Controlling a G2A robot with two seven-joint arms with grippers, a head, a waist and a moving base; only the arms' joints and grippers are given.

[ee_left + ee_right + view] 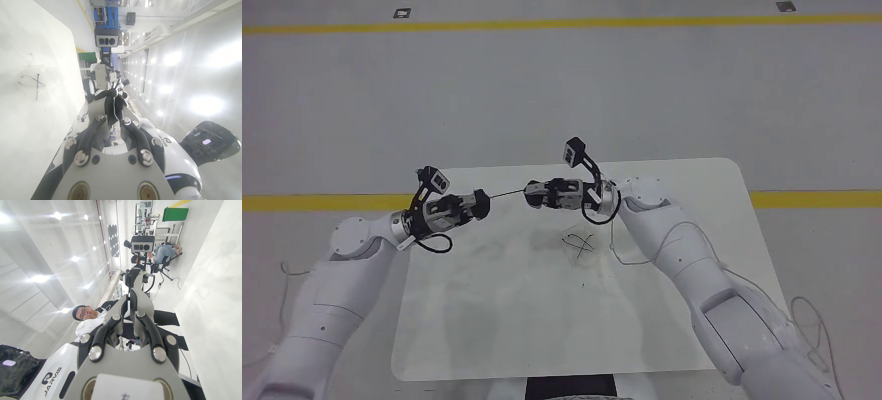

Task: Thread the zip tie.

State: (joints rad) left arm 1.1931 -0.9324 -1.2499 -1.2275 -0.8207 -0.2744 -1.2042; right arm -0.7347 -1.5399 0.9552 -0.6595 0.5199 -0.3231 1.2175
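Over the desk [692, 300], just inside its far edge and left of the middle, a thin black zip tie [507, 193] is held clear of the surface, stretched between the two arms. The left fingers [109, 108] are clamped on one end and the right fingers [136, 302] on the other, their tips near each other. Loose ties [579, 243] lie crossed near the desk's middle.

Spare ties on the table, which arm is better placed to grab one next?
Right, probably: the right gripper sits nearer the spare ties than the left gripper, though both hold the zip tie.
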